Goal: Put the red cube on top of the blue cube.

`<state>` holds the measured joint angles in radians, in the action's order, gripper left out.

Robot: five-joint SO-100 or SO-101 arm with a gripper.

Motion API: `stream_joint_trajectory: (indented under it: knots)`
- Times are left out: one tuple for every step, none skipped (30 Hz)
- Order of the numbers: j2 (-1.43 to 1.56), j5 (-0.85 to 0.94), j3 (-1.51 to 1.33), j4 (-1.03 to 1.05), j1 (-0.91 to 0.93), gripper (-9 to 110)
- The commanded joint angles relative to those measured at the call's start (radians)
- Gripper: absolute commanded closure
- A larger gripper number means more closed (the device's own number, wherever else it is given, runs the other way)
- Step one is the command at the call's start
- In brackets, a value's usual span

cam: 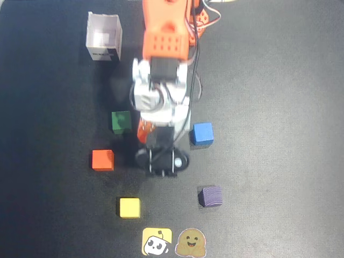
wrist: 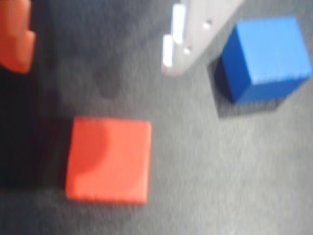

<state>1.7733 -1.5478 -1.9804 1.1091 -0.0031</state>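
In the wrist view the red cube lies flat on the black mat, lower left. The blue cube sits at the upper right, about a cube's width away from it. My gripper is open, with only bare mat between its fingers. Its orange finger is at the left edge, and its white finger stands just left of the blue cube. The red cube lies beyond the fingertips, untouched. In the overhead view the blue cube sits right of the arm, which hides the red cube and the fingers.
Around the arm in the overhead view are a green cube, a lighter orange cube, a yellow cube and a purple ridged cube. A white box stands at the back left. Two stickers lie at the front edge.
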Motion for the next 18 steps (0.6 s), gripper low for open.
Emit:
stream_joint_trajectory:
  knots:
    - [-0.040, -0.002, 0.074, -0.018, 0.006, 80]
    - [-0.054, -0.003, 0.080, -0.020, 0.006, 80]
    - [-0.066, -0.005, 0.086, -0.023, 0.006, 80]
    - [-0.077, -0.005, 0.091, -0.026, 0.005, 80]
    - [-0.089, -0.005, 0.095, -0.029, 0.005, 80]
    - [-0.100, -0.005, 0.100, -0.032, 0.005, 80]
    - [-0.109, -0.006, 0.103, -0.034, 0.005, 80]
    - [-0.117, -0.008, 0.104, -0.038, 0.003, 80]
    - [-0.123, -0.008, 0.104, -0.043, 0.003, 80]
    - [-0.130, -0.008, 0.104, -0.048, 0.003, 80]
    - [-0.138, -0.008, 0.104, -0.052, 0.003, 80]
    - [-0.146, -0.008, 0.104, -0.058, 0.003, 80]
    - [-0.153, -0.008, 0.106, -0.063, 0.003, 80]
    - [-0.166, -0.008, 0.110, -0.066, 0.002, 80]
    - [-0.176, -0.008, 0.115, -0.067, 0.000, 80]
    - [-0.187, -0.008, 0.121, -0.069, 0.000, 80]
    - [-0.196, -0.008, 0.127, -0.069, 0.000, 80]
    - [-0.204, -0.009, 0.129, -0.071, 0.000, 80]
